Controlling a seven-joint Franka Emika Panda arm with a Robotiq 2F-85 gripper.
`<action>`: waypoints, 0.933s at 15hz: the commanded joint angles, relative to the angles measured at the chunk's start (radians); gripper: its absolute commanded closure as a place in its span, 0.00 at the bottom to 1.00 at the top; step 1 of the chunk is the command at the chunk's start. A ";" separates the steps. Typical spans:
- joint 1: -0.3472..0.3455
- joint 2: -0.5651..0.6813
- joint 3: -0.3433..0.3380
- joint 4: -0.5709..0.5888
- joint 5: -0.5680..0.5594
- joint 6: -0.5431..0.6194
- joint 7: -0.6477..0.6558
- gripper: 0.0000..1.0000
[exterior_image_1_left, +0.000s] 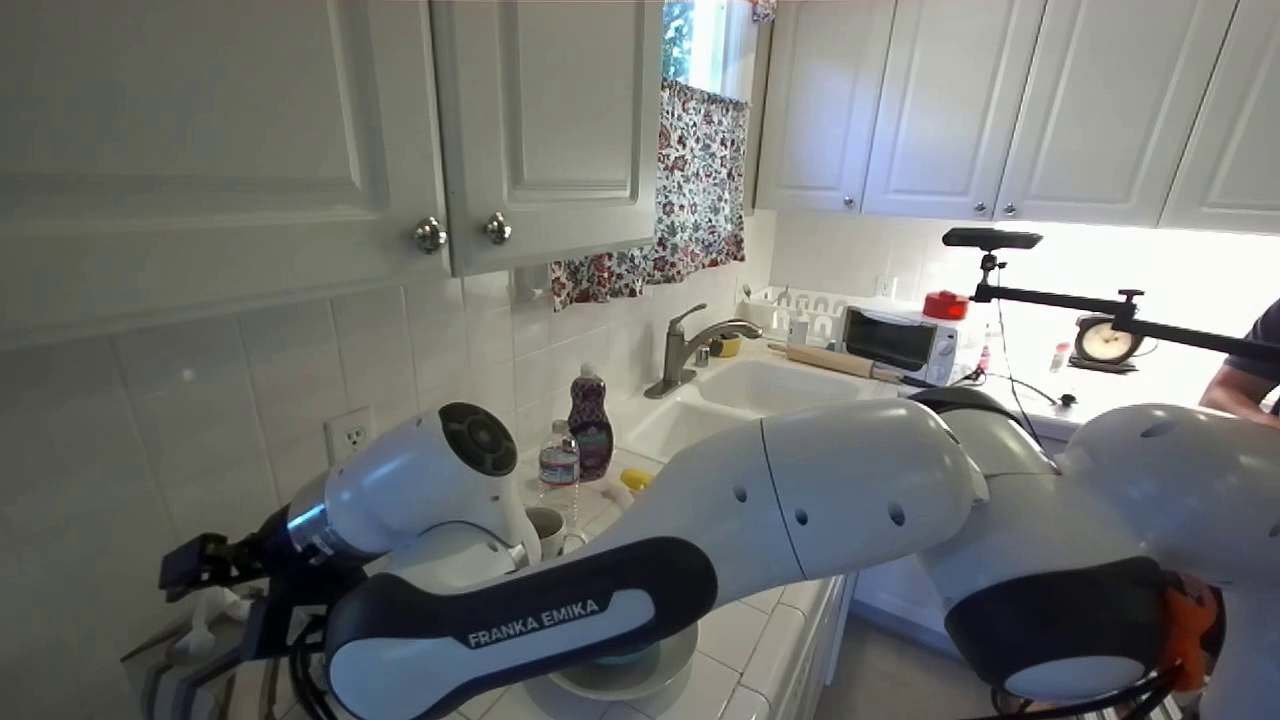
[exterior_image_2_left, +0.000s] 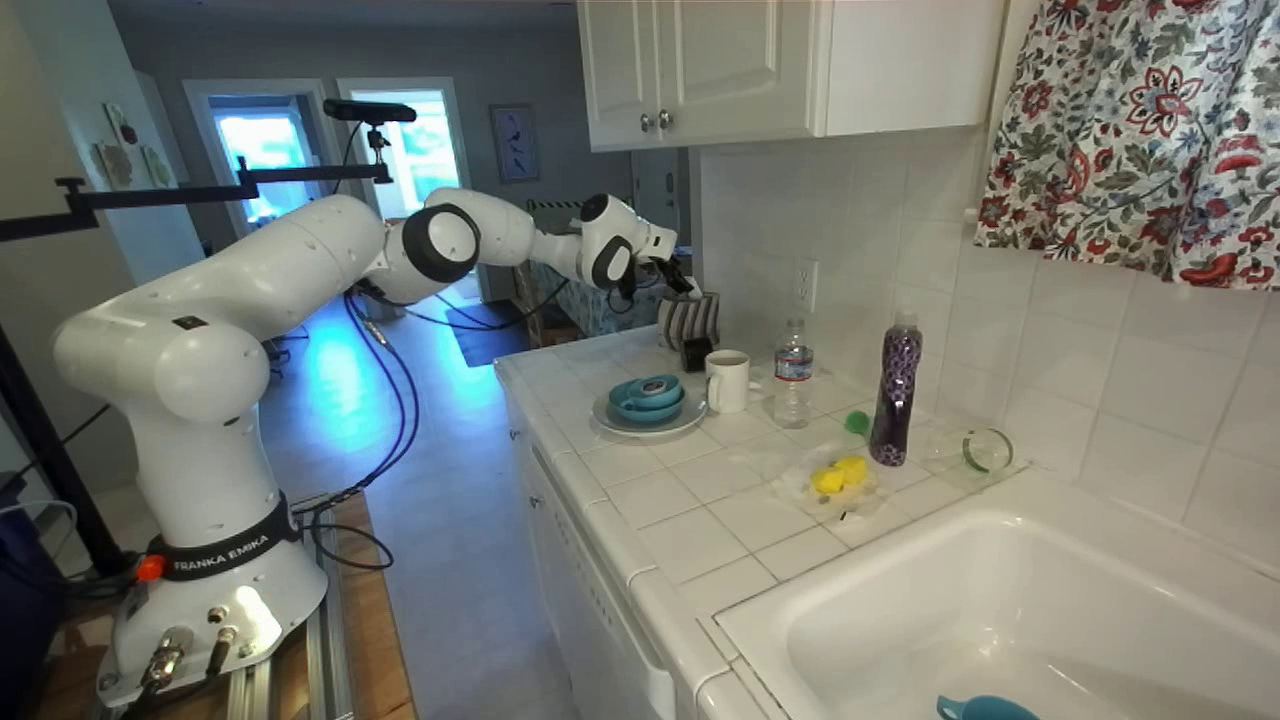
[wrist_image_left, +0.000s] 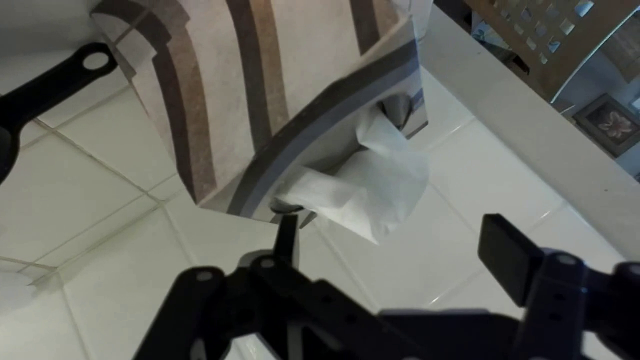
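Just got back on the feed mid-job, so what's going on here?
The robot arm has its gripper at the striped tissue box on the tiled counter. The jaws stand open. In the wrist view, a white tissue pokes out of the box's opening, just ahead of the gap between the fingers; they are not closed on it. A black handle lies near the box. An exterior view also shows a white mug and blue dishes on a plate.
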 joint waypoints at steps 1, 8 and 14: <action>-0.009 0.064 -0.032 0.102 -0.017 -0.041 0.045 0.39; -0.016 0.094 -0.054 0.137 -0.009 -0.054 0.064 0.89; -0.044 0.052 0.038 0.100 -0.125 0.005 0.156 1.00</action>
